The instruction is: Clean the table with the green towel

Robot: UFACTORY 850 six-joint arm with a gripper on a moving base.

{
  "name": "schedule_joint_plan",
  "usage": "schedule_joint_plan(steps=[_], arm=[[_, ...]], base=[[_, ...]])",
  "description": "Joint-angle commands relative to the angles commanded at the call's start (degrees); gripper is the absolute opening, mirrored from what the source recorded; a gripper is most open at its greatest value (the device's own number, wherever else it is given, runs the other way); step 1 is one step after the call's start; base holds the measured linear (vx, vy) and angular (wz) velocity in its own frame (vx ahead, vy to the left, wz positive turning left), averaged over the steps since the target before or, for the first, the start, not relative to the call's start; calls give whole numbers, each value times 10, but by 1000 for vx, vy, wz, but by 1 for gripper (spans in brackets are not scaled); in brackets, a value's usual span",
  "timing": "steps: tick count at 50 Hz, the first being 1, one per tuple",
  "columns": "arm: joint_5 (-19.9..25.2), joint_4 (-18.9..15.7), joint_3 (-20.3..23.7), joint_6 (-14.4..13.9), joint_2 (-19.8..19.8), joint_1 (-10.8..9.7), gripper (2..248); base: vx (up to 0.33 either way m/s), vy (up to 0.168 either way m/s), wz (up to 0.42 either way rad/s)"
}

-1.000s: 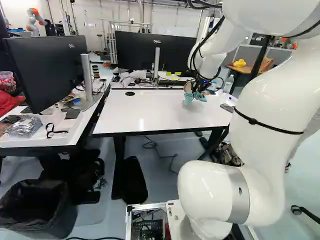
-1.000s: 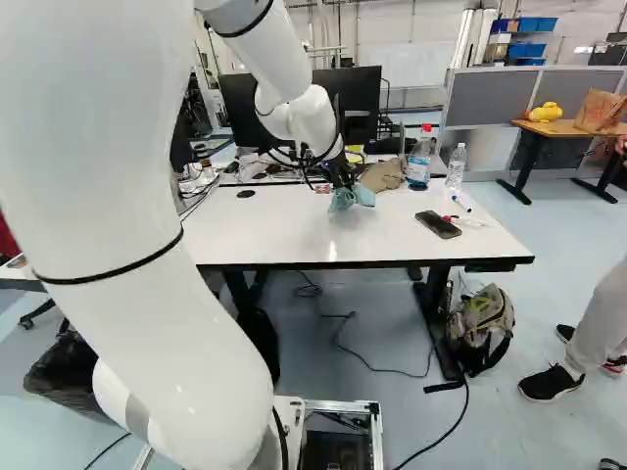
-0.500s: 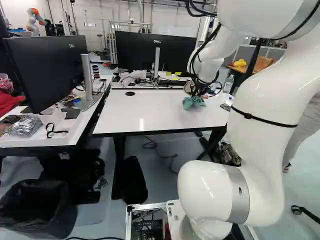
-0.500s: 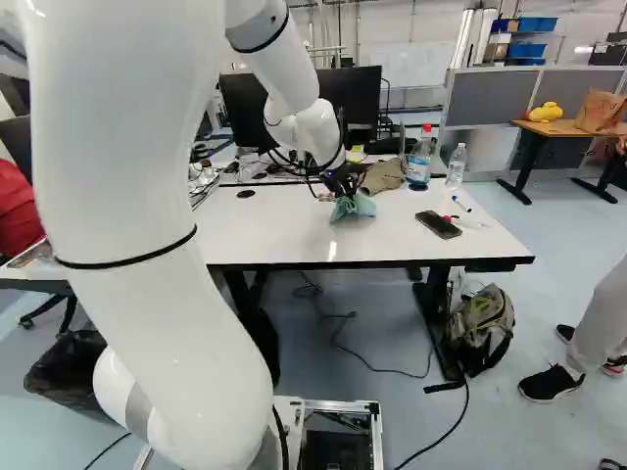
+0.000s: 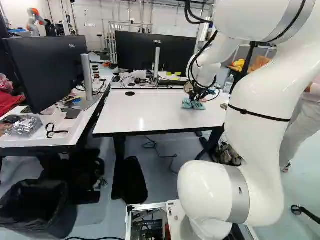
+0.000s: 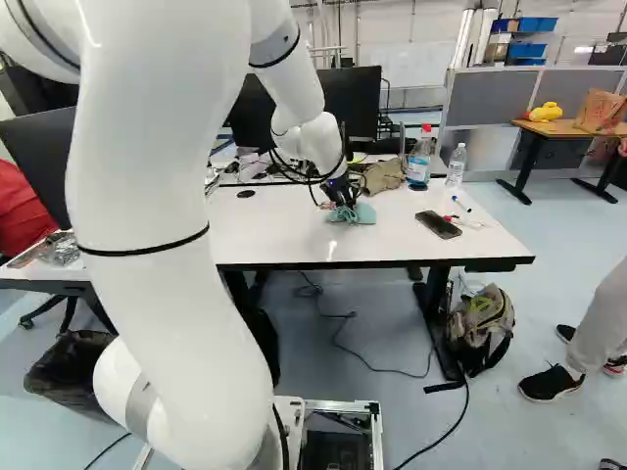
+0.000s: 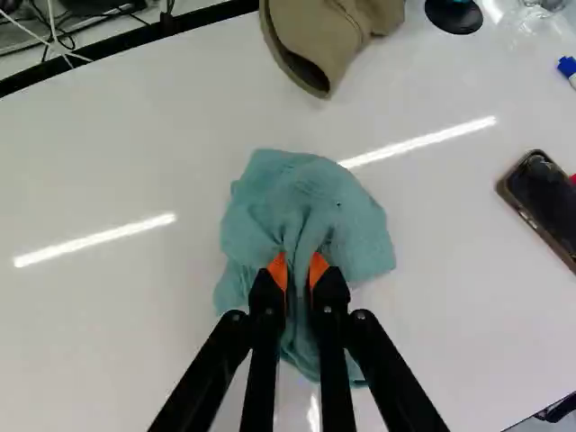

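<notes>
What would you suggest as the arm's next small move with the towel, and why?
Probably a short wiping slide across the table, away from the phone: the gripper has the green towel pinched between its pads, the cloth appears to rest on the tabletop, and that direction looks unobstructed.

Your white bench [image 6: 284,235] carries a dark phone [image 6: 438,224]; left of it you have the green towel [image 7: 315,193], beyond it a tan cap [image 6: 383,175] and two bottles [image 6: 419,162], and near its right side a marker [image 6: 461,204].
</notes>
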Motion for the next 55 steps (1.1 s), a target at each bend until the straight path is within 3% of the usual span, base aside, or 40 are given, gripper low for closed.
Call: schedule_joint_plan(steps=[55], arm=[[-28, 0, 5, 0, -5, -4, 46]], base=[[0, 0, 0]])
